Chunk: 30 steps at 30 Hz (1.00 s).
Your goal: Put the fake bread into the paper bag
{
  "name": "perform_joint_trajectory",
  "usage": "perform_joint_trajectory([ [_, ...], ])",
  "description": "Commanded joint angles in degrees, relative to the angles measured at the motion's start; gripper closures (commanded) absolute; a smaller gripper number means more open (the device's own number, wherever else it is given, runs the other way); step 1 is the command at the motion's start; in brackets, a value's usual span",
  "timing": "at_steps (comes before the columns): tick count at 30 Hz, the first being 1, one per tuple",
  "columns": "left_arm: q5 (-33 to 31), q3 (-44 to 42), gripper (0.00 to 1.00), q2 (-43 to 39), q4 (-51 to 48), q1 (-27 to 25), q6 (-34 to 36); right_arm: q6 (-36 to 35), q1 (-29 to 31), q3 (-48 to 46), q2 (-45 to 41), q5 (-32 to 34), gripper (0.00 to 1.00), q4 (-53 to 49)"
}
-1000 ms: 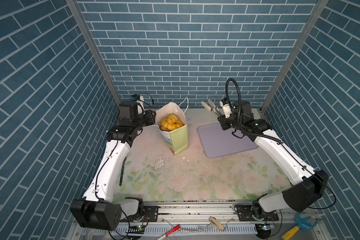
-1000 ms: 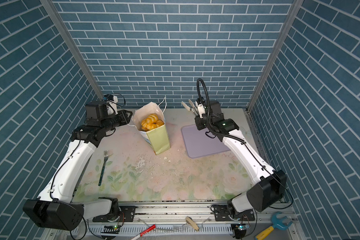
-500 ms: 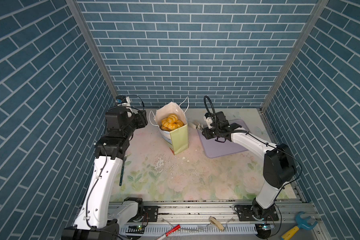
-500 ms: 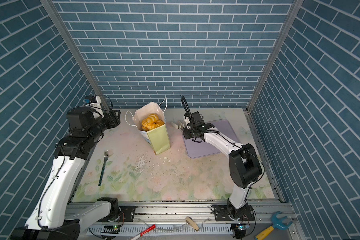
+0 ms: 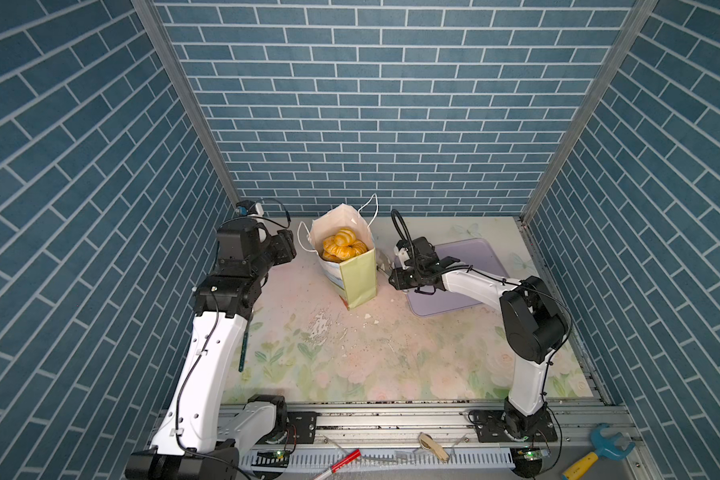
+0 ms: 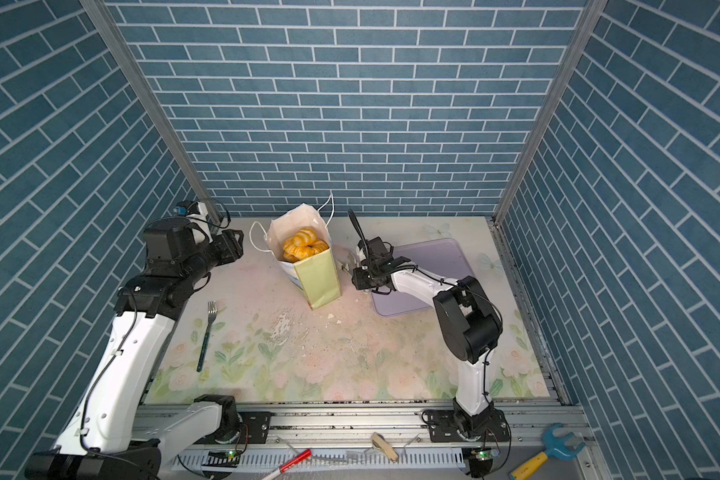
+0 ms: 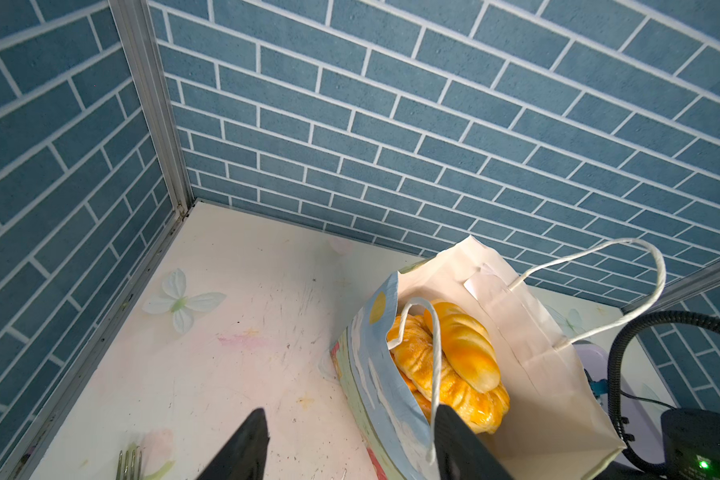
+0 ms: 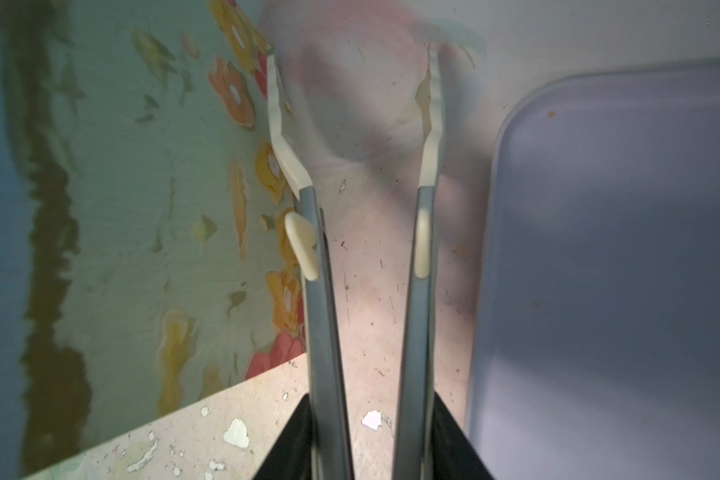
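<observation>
Sitting in bag: fake bread (image 5: 344, 245), glossy golden striped pieces heaped at the open mouth of the paper bag (image 5: 358, 278), seen in both top views.
Bag: upright at the back middle of the counter (image 5: 350, 353), with its pale green narrow side to the front. The wide face is printed with a blue-and-white painted band and orange and red flowers. The inside is white.
Left gripper (image 7: 350, 411): fingers (image 7: 250, 440) released and apart, with nothing held between them. It is just beside the bag, and one white cord handle hangs against the bag-side finger.
Right gripper (image 8: 375, 440): fingers clenched on grey tongs (image 8: 321, 291).
Tongs: cream tips splayed with only counter between them, low between the bag and the tray. Whether they touch the bag, cannot tell.
Tray (image 5: 474, 257): lavender, flat on the counter to the right of the bag.
Fork (image 6: 206, 332): lying on the counter by the left arm.
</observation>
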Motion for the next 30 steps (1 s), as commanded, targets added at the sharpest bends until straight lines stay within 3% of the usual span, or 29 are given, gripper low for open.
perform_joint_trajectory([
  [1, 0.13, -0.11, 0.35, 0.38, -0.05, 0.3, 0.02, 3.45, 0.55, -1.24, 0.92, -0.97, 0.56, 1.03],
  [11, 0.46, 0.29, 0.35, 1.76, 0.09, 0.3, 0.08, 3.43, 0.69, -3.11, 0.53, -2.48, 0.48, 0.6],
  [18, -1.3, -0.62, 0.35, 0.98, 0.3, 0.43, 0.35, -0.1, 0.69, -3.68, -3.29, 0.86, 0.22, -1.12],
  [20, -1.75, -0.92, 0.35, 0.61, 0.39, 0.68, 0.58, -0.67, 0.64, -3.32, -3.91, 2.13, 0.21, -2.58],
  [27, -2.94, 0.36, 0.35, -0.89, -0.92, 4.59, 2.16, -4.87, 0.12, -5.29, -12.7, 12.91, 0.2, -3.12],
  [28, -2.94, 0.3, 0.35, -1.42, -0.81, 5.62, 2.06, -5.79, 0.01, -5.83, -14.46, 14.92, 0.17, -2.8],
  [30, -3.31, -0.3, 0.35, -2.64, -0.23, 7.06, 2.24, -7.99, -0.46, -7.01, -18.34, 19.93, 0.02, -1.91],
])
